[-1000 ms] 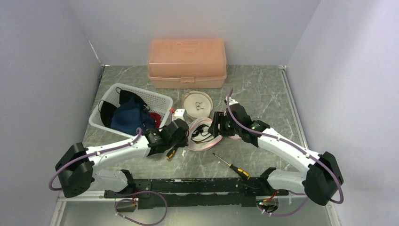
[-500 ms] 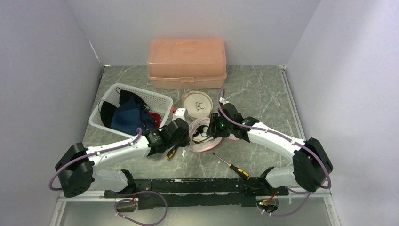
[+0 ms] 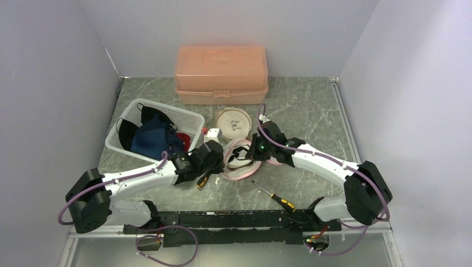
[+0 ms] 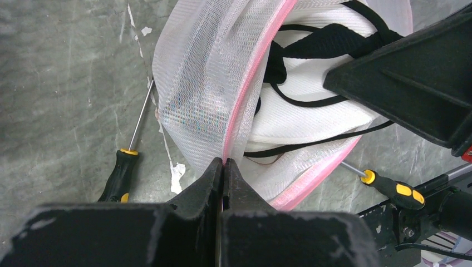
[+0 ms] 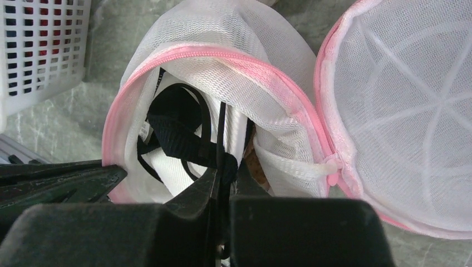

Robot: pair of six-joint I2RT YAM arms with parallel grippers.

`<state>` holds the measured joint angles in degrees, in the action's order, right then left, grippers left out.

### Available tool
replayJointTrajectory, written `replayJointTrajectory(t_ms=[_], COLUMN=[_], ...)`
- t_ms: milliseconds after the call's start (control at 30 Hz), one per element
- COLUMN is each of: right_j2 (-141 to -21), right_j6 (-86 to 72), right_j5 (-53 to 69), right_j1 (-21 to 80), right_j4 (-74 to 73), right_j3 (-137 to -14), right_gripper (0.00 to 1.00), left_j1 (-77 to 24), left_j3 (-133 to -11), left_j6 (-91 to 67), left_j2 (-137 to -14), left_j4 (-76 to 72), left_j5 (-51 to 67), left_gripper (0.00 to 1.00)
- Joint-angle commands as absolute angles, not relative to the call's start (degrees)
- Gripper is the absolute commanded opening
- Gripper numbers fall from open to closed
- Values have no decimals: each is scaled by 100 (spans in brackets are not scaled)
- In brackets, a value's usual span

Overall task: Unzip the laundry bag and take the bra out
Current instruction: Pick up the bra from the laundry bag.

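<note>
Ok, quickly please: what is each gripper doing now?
Left gripper: closed on the pink edge of the laundry bag.
Right gripper: closed on the black bra strap.

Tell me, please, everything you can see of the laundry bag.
The laundry bag is a rounded pouch of white mesh edged with a pink zipper, lying on the marbled table. It is unzipped: its round lid panel is swung aside, and the mouth gapes. The black-strapped bra sits inside. The left gripper pinches the pink rim; the right gripper is shut on a bra strap at the opening.
</note>
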<state>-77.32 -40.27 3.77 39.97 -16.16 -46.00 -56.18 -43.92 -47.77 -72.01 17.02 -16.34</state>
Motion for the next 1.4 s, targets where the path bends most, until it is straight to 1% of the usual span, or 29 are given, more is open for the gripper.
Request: replayJointTrajectory(t_ms=[0, 167, 333, 500, 700, 1100, 1200, 1367], right_j2=[-7496, -7153, -6862, -6471, -6111, -5298, -5114, -5069], right_j6=[-4032, -3751, -3119, -2415, -1993, -1644, -1605, -1372], right_j5=[498, 606, 923, 510, 30, 244, 459, 752], right_j1=[4025, 4030, 4067, 4323, 4659, 4684, 4684, 4680], right_j4=[-1451, -1842, -2278, -2750, -3102, -2838, -2657, -2728], right_j3=[-4846, -5146, -5367, -5564, -5820, -5989, -5898, -5882], right_gripper=[0, 0, 0, 0, 0, 0, 0, 0], left_j1=[-5637, -5635, -5640, -5640, -5621, -5617, -5618, -5618], left_j3=[-4414, -4546, -4688, -4860, -5026, -4993, -4991, -5025], left_j6=[-4942, -5071, -5112, -5162, -5160, -5220, -5236, -5253], left_j2=[-7172, -7196, -7193, -7247, -7381, -7290, -7270, -7198], left_j4=[1814, 2114, 2259, 2417, 2495, 2496, 2491, 2460], left_j5=[-1786, -1995, -2194, -2406, -2456, -2402, -2377, -2325], left_gripper=[3, 3, 3, 3, 3, 3, 3, 3])
